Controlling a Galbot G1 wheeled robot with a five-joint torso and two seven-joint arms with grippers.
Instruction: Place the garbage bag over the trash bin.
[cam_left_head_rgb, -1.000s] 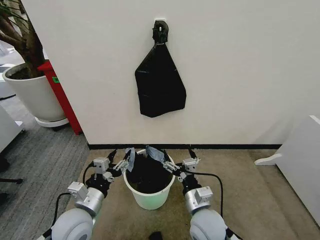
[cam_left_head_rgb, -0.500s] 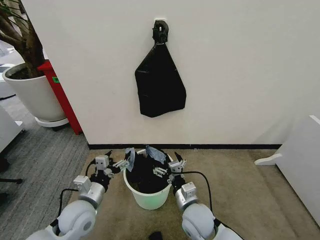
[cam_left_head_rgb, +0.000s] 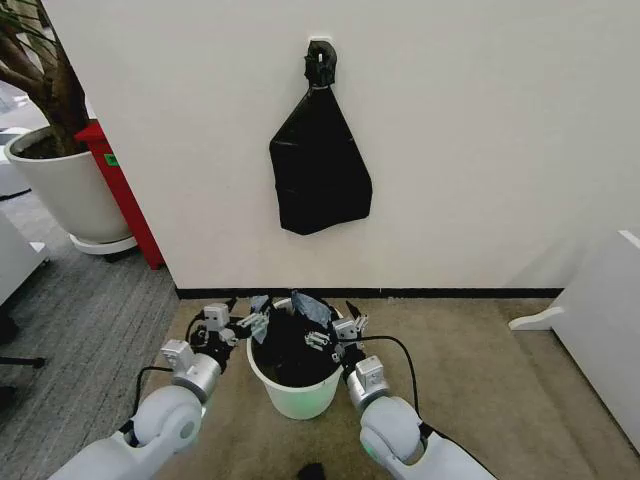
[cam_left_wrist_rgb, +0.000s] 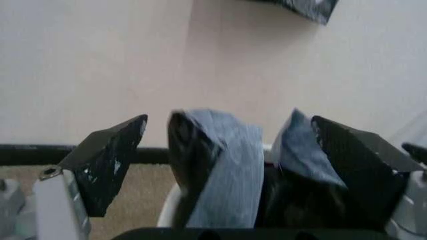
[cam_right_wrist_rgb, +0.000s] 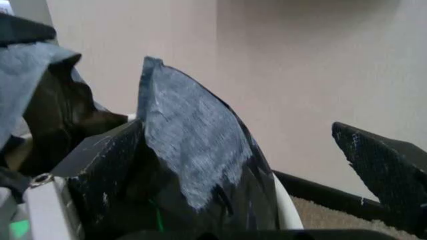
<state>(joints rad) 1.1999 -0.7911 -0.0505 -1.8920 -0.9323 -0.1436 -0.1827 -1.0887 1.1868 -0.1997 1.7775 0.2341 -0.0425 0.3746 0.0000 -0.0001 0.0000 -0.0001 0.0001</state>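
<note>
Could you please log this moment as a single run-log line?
left gripper: open, at bag's edge | right gripper: open, at opposite edge | crinkly black plastic garbage bag: inside bin, mouth standing up | round cream-white plastic trash bin: upright on carpet

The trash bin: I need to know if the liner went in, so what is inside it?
The garbage bag fills the trash bin, two flaps standing above the rim. The left gripper and right gripper are open at the rim. The bin's bottom is covered.

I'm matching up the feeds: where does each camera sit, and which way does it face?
Head: looks down at the trash bin by the wall; both arms show, left end effector, right end effector.
Left wrist: faces the garbage bag; open fingers.
Right wrist: faces the same bag; open fingers.
All share bag and bin.
</note>
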